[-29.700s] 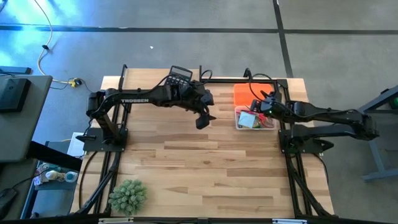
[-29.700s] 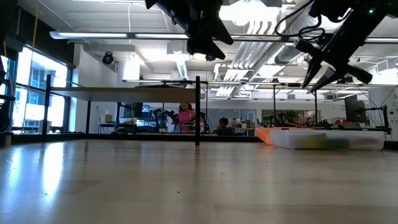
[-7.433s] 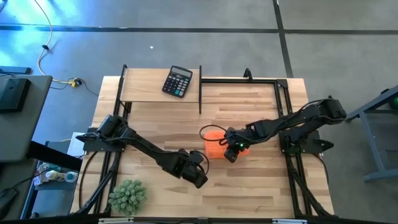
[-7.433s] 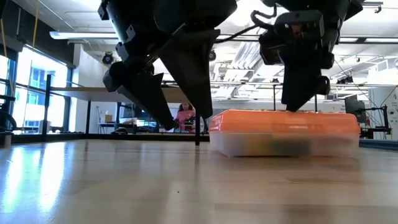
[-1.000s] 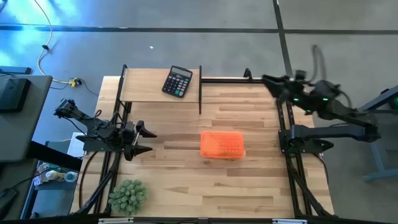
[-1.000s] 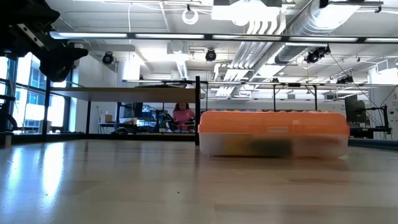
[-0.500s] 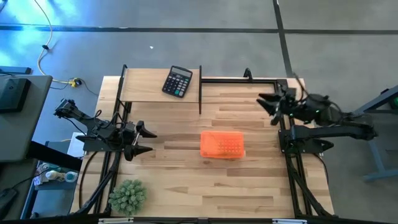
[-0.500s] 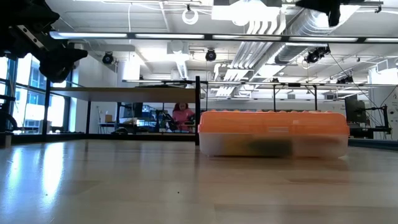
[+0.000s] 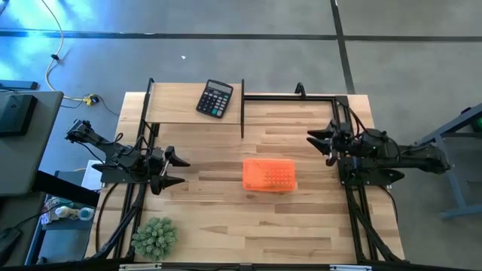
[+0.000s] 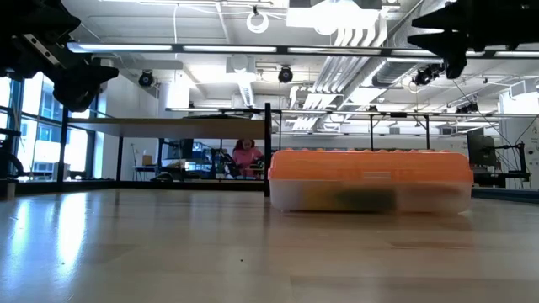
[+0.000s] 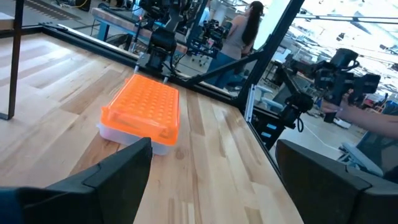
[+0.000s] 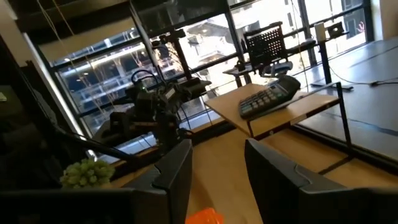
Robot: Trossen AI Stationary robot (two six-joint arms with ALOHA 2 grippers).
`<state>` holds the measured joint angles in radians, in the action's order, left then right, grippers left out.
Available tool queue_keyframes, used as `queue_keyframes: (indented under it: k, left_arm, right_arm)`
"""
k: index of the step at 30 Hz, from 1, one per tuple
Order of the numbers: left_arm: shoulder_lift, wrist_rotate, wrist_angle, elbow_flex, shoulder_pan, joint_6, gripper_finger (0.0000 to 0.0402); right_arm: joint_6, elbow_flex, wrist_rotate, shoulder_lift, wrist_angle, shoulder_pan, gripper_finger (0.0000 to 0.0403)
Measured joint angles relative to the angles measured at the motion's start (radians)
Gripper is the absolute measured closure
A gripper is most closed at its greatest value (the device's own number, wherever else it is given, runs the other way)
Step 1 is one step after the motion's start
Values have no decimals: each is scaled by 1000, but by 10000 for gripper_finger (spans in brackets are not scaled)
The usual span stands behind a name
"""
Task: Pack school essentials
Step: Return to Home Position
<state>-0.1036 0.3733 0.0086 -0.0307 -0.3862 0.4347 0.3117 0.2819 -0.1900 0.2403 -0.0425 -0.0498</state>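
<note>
A clear box with a shut orange lid (image 9: 268, 175) rests on its base in the middle of the table, also showing in the low view (image 10: 370, 178) and the left wrist view (image 11: 143, 112). The school essentials are hidden inside; only dim dark and yellowish shapes show through the wall. My left gripper (image 9: 181, 171) is open at the table's left edge, pointing at the box from far off (image 11: 211, 168). My right gripper (image 9: 316, 143) is open at the right edge, raised above the table (image 12: 217, 162). Neither touches anything.
A black calculator (image 9: 215, 98) lies on the raised shelf at the far left. A spiky green plant (image 9: 155, 236) stands at the near left corner. A black frame post (image 9: 242, 113) rises behind the box. People show in the room beyond the table.
My right arm has risen, settling over its base at the right edge with the gripper still open. The box has moved from the far right to the middle of the table, and my left arm has drawn back to the left edge.
</note>
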Motion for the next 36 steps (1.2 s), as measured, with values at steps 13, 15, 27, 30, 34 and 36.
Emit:
queue_keyframes:
  k: [13, 15, 27, 30, 34, 36]
  left_arm:
    - [0, 0, 0, 0, 0, 0, 74]
    - [0, 0, 0, 0, 0, 0, 74]
    - [0, 0, 0, -1, 0, 0, 74]
    - [0, 0, 0, -1, 0, 0, 74]
    - [0, 0, 0, -1, 0, 0, 74]
    - [0, 0, 0, -1, 0, 0, 74]
  right_arm:
    - [23, -153, 111, -197, -4, 0, 265]
    - [23, -172, 128, -214, -5, 0, 265]
    - [103, -271, 198, -235, 1, 0, 265]
    - [115, -272, 193, -235, 14, 0, 265]
    - [92, -272, 190, -235, 20, 0, 265]
    - [89, -272, 186, -234, 26, -1, 265]
